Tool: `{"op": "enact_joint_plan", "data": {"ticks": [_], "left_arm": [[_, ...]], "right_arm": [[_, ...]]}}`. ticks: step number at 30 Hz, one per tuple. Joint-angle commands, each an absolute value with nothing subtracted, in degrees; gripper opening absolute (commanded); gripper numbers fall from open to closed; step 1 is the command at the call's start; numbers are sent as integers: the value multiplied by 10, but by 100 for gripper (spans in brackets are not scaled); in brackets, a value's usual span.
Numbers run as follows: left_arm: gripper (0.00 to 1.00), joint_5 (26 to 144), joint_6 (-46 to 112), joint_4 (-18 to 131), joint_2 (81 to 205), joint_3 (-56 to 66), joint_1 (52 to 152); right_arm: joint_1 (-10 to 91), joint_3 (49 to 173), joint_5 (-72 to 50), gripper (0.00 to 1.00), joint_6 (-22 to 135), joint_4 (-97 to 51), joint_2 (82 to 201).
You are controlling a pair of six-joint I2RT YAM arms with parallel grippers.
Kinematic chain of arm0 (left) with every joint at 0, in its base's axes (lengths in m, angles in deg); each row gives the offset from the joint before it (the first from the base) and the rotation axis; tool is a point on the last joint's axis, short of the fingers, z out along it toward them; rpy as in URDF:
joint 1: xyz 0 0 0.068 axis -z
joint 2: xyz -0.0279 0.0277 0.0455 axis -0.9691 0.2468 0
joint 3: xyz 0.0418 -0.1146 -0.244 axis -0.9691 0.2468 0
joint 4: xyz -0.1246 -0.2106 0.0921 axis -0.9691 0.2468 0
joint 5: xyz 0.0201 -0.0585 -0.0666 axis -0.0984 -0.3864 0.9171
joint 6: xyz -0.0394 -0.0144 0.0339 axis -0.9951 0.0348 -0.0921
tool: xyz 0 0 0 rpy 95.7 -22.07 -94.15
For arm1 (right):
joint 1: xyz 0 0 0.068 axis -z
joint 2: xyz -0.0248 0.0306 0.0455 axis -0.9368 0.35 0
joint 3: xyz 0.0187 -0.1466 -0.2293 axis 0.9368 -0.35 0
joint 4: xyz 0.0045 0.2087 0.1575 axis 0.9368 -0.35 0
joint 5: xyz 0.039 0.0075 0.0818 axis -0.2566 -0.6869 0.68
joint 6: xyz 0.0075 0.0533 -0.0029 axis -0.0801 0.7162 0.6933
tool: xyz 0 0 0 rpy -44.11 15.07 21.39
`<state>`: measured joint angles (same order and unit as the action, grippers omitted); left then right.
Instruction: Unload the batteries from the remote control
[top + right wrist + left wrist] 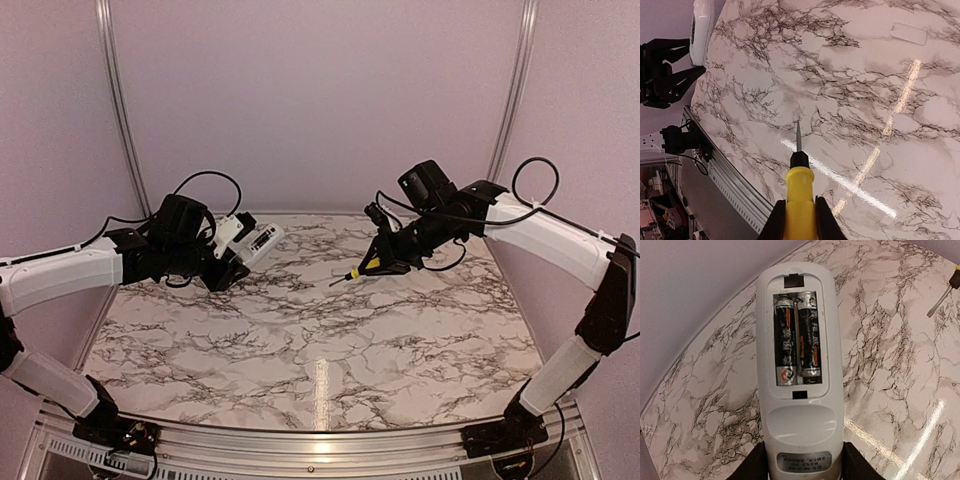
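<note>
Above the far left part of the table [300, 350], the left tool [804, 461] is closed on the lower end of the remote control [800, 422] and holds it in the air. The cover is off, and both batteries [797, 340] lie side by side in the open compartment. To the right, the right tool [800, 217] is clamped on the yellow handle of the screwdriver [800, 182]. Its blade points left toward the remote, well apart from it.

I think the main danger is a slip. The remote is held at one end only, so a push from the blade may turn it in the grip. The blade may also slide off a round battery and hit the contacts. A battery that pops out could roll away over the smooth table.

Where the left fingers [754, 466] touch the remote is cut off at the frame edge. The contacts at the battery ends are too dark to read. A pale flat rectangle [909, 33] on the table may be the cover, but I cannot be sure.
</note>
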<state>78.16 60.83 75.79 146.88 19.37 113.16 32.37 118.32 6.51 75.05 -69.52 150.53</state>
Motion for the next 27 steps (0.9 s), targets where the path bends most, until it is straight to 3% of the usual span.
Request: {"op": "enact_joint_plan", "data": {"ticks": [1, 12, 27], "left_arm": [[0, 781, 618, 703, 1431, 210, 1132], [0, 783, 515, 763, 1475, 187, 1137], [0, 794, 498, 731, 1505, 213, 1232]], "right_arm": [[328, 1184, 54, 0, 761, -682, 1480], [328, 1164, 55, 0, 770, -677, 1451], [283, 1180, 40, 0, 760, -687, 1458]]}}
